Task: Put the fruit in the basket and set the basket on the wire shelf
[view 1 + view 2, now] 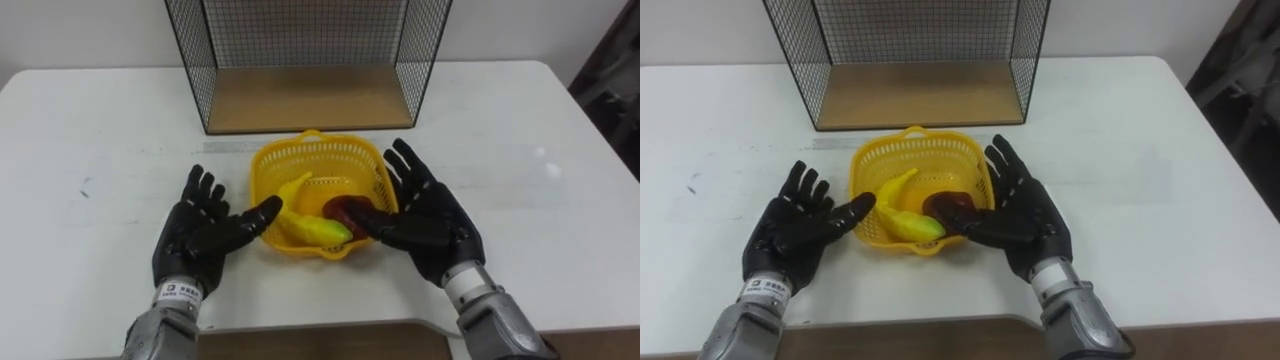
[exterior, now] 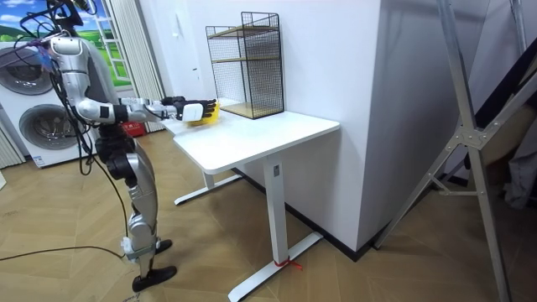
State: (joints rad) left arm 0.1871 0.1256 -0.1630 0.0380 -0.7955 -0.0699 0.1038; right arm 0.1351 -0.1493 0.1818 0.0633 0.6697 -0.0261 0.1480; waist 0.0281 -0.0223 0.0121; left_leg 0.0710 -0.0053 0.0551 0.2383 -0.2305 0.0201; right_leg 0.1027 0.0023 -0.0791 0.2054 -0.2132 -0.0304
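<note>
White table [image 1: 80, 130] with wire shelf [image 1: 300, 100] at its far edge; yellow basket [image 1: 262, 165] on the table just before it. Left hand [image 1: 195, 240] and right hand [image 1: 430, 220] flank the basket, fingers spread. Inside: 1 banana [image 1: 300, 225], 1 dark red fruit [image 1: 345, 208].

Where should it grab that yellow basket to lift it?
Probably the yellow plastic mesh basket by its two side walls, left hand from its left, right hand from its right: it stands upright and wide, with a yellow banana and a dark red fruit inside.
</note>
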